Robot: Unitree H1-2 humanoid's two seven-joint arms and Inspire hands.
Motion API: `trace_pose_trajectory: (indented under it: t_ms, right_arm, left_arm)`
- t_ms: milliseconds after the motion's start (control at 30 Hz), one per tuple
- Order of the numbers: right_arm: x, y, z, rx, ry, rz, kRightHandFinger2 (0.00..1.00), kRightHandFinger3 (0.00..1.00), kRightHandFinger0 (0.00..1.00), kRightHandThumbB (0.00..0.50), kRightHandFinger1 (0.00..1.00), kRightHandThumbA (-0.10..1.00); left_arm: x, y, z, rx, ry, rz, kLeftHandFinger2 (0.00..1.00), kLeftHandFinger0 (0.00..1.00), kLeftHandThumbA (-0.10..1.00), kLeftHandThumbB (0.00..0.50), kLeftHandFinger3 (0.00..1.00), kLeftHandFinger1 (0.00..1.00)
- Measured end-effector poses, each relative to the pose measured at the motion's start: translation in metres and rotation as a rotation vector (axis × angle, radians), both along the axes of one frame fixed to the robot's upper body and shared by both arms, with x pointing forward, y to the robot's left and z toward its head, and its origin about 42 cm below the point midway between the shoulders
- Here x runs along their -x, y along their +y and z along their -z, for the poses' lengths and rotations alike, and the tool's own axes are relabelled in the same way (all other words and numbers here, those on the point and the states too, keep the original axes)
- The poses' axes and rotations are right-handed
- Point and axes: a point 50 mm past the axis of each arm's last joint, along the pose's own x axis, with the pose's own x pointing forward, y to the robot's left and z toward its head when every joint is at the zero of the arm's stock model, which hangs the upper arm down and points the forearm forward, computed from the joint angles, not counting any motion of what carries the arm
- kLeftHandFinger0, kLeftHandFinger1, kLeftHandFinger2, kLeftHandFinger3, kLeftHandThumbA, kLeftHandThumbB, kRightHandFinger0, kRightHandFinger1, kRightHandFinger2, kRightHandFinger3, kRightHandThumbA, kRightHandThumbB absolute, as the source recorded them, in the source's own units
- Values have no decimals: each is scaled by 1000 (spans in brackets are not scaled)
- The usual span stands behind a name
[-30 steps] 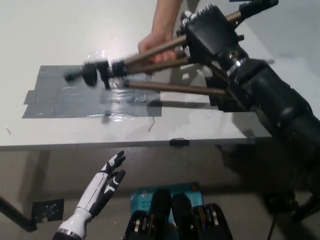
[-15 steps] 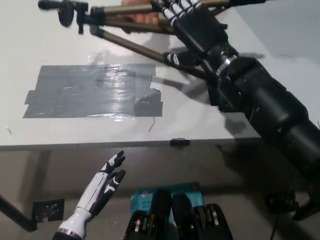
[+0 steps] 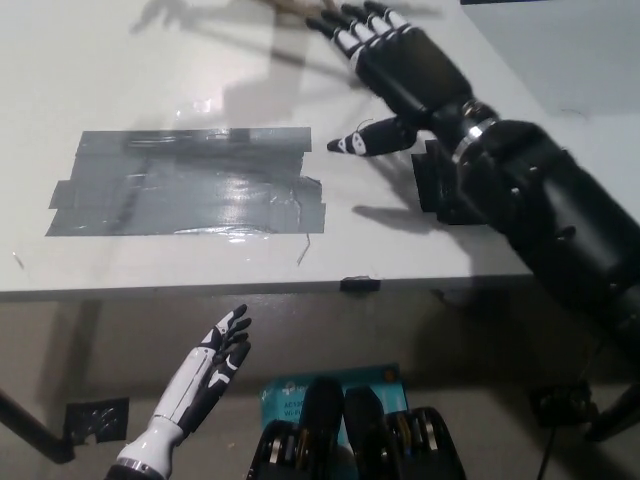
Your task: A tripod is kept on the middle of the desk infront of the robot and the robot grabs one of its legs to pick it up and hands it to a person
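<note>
The right hand (image 3: 405, 75) is stretched out above the white tabletop (image 3: 150, 70), beyond the far right corner of the grey tape patch (image 3: 185, 182). Its fingers (image 3: 350, 38) are spread wide and hold nothing; the thumb points toward the tape. The black right arm (image 3: 545, 215) runs from the hand to the picture's lower right, over the tabletop's right end.

Of the tripod only a thin brownish sliver (image 3: 290, 8) shows at the top edge, just beyond the fingertips and apart from them; whether anyone holds it cannot be told. Its shadow falls on the tabletop beyond the tape.

The left hand (image 3: 222, 352) rests below the tabletop's near edge, nearer than the tape, fingers loosely apart and empty. A blue-green box (image 3: 285, 395) lies on the floor just right of it.
</note>
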Motion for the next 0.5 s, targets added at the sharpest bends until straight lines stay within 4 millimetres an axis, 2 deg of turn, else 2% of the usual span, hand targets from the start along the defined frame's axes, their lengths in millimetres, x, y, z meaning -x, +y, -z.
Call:
trace_pose_trajectory:
  t_ms: [67, 200, 367, 500]
  right_arm:
    - [8, -8, -8, -26, 5, -11, 1000, 1000, 1000, 500, 1000, 972]
    - [26, -26, -19, -78, 7, -30, 1000, 1000, 1000, 500, 1000, 1000]
    - [55, -56, -13, -143, 42, -47, 1000, 1000, 1000, 497, 1000, 1000]
    - [86, -84, 4, -191, 85, -55, 1000, 1000, 1000, 500, 1000, 1000]
  left_arm:
    - [0, 0, 1, -1, 3, -1, 960, 855, 1000, 96, 1000, 915]
    - [0, 1, 2, -3, 10, -3, 967, 858, 1000, 101, 1000, 925]
    - [-1, 1, 4, -4, 15, -4, 995, 874, 1000, 88, 1000, 953]
    - [-2, 1, 3, -4, 14, -4, 1000, 900, 1000, 94, 1000, 985]
